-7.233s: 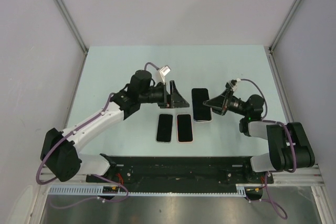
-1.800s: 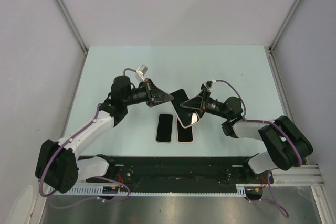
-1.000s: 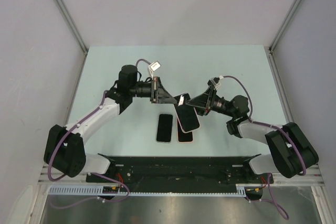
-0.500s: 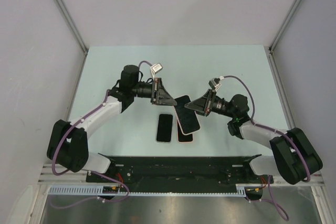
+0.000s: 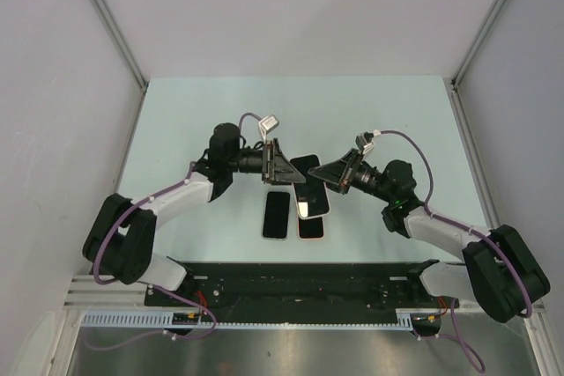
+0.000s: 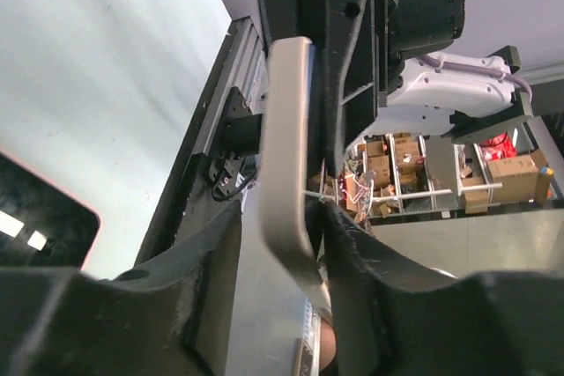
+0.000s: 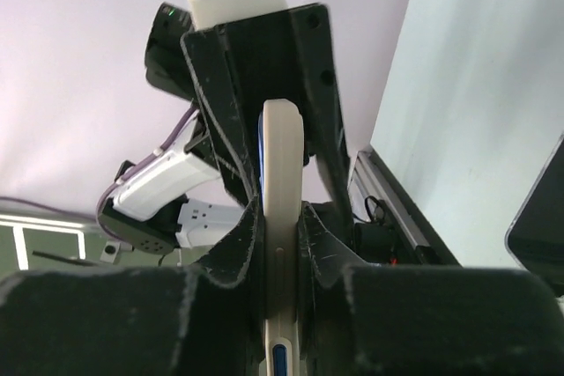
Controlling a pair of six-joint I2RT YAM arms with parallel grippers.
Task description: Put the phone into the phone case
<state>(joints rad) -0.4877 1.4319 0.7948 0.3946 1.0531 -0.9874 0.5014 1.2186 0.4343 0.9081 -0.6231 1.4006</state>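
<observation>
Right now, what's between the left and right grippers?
The phone, clamped in the right gripper, the left gripper open around its other end. Shows in top and both wrist views.

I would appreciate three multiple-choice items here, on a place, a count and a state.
1. The raised phone is: A partly over the pink-edged item; B against the back wall; C on the left arm's base.
2. Phone-shaped items lying flat on the table: A one; B two; C four.
3. The right gripper is: A wide open; B shut on the phone; C out of view.
Answers: A, it covers that item's far end from overhead; B, pink-edged plus a white-edged one; B, its fingers press the phone's edge.
</observation>
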